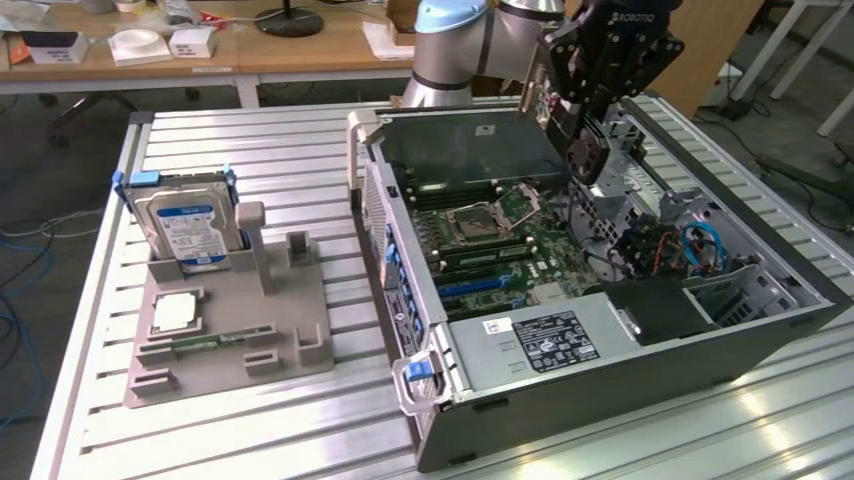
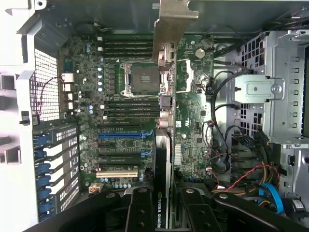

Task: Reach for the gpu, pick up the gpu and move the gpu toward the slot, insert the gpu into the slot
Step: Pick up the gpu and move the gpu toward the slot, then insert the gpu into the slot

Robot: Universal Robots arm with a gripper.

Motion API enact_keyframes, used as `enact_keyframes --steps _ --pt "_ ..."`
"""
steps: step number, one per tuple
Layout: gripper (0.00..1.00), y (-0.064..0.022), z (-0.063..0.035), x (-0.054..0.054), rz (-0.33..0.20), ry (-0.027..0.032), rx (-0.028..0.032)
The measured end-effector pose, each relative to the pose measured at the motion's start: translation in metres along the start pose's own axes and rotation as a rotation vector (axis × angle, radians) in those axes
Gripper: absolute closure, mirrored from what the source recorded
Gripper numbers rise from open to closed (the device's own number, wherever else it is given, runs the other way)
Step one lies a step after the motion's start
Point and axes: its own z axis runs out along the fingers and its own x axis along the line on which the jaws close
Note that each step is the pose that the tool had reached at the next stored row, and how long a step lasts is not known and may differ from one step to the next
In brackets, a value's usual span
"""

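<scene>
A robot arm's black hand (image 1: 583, 118) hangs over an open tower computer case (image 1: 641, 350) that lies on its side on a slatted metal tabletop (image 1: 267, 140). The hand's two fingers (image 2: 140, 208) are clamped on the gpu (image 1: 589, 155), a thin dark card with a round black fan on one face. The card is held upright in the air above the far part of the case, clear of the green motherboard (image 1: 494, 230) below it.

In the wrist view the gpu (image 2: 162, 154) appears edge-on between the fingers, with its silver metal bracket (image 2: 171, 29) at the end away from the hand. It hangs just beside the square processor socket (image 2: 143, 77) and a row of expansion slots (image 2: 125, 135).

On the exterior view's left, well apart from the case, a grey fixture tray (image 1: 227, 330) holds an upright blue-labelled hard drive (image 1: 187, 225) and a small silver chip (image 1: 175, 312).
</scene>
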Motion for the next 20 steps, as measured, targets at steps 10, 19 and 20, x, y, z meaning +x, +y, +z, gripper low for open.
enact_keyframes --steps 10,19,20 --pt "0.74 0.0000 0.0000 0.0000 -0.010 0.0000 -0.0003" --pt "0.74 -0.0001 0.0001 0.0004 -0.123 0.0002 -0.0025" --pt "0.74 -0.0001 0.0001 0.0004 -0.137 0.0002 -0.0029"
